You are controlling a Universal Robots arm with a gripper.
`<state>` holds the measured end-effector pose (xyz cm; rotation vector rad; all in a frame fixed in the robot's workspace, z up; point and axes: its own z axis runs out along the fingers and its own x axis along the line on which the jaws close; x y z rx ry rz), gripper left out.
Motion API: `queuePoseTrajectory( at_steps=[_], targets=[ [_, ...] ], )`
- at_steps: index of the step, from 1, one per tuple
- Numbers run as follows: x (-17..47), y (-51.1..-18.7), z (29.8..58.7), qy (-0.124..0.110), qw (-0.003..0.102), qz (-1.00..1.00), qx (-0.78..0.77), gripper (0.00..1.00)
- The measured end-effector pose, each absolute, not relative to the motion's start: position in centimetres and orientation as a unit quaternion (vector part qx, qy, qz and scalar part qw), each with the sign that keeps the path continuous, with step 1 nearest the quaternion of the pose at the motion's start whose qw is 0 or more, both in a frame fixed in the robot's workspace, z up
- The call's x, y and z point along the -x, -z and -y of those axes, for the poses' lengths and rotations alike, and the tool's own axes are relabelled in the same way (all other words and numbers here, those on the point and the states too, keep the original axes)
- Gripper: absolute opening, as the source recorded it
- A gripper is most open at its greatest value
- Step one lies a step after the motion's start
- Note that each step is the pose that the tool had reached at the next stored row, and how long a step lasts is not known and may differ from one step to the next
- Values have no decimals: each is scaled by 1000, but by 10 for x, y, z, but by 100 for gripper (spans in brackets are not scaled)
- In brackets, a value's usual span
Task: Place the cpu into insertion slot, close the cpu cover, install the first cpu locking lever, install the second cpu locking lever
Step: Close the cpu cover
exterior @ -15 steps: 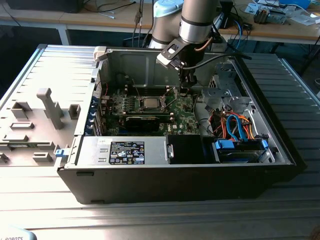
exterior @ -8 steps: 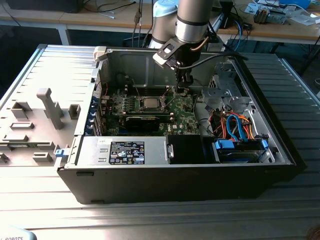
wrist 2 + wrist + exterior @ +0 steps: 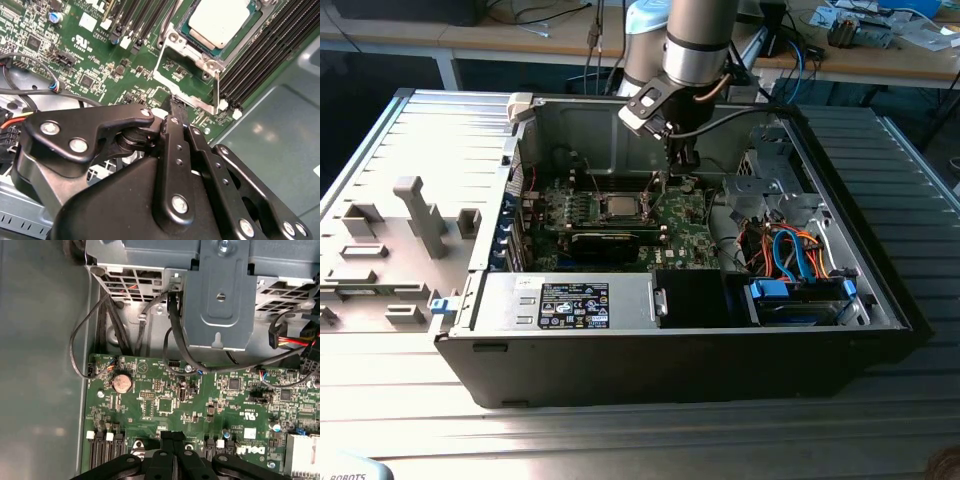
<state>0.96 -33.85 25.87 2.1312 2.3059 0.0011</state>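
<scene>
The cpu point(image 3: 220, 20), silver-topped, lies in the insertion slot point(image 3: 183, 24) on the green board, and the cpu point(image 3: 618, 206) also shows in the exterior view. The cpu cover point(image 3: 189, 97), a grey metal frame with a square window, is swung open away from the slot, with board visible through the window. My gripper point(image 3: 175, 104) is shut with nothing between its fingers. Its tips are at the outer edge of the open cover; I cannot tell whether they touch it. In the exterior view the gripper point(image 3: 678, 165) hangs inside the case just to the right of the cpu. The shut gripper point(image 3: 172, 436) hovers low over the board.
Black memory slots point(image 3: 260, 55) flank the socket. A long black expansion card point(image 3: 605, 240) lies in front of it. A grey drive cage point(image 3: 217, 300) with cables point(image 3: 790, 250) stands at the exterior view's right. The power supply point(image 3: 570, 300) sits along the near case wall.
</scene>
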Motion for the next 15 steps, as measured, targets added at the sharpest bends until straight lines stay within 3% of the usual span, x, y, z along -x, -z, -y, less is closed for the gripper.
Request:
queuePoseTrajectory(
  at_steps=[15],
  targets=[
    [9, -259, 338, 0, 1, -734, -679, 11]
  ],
)
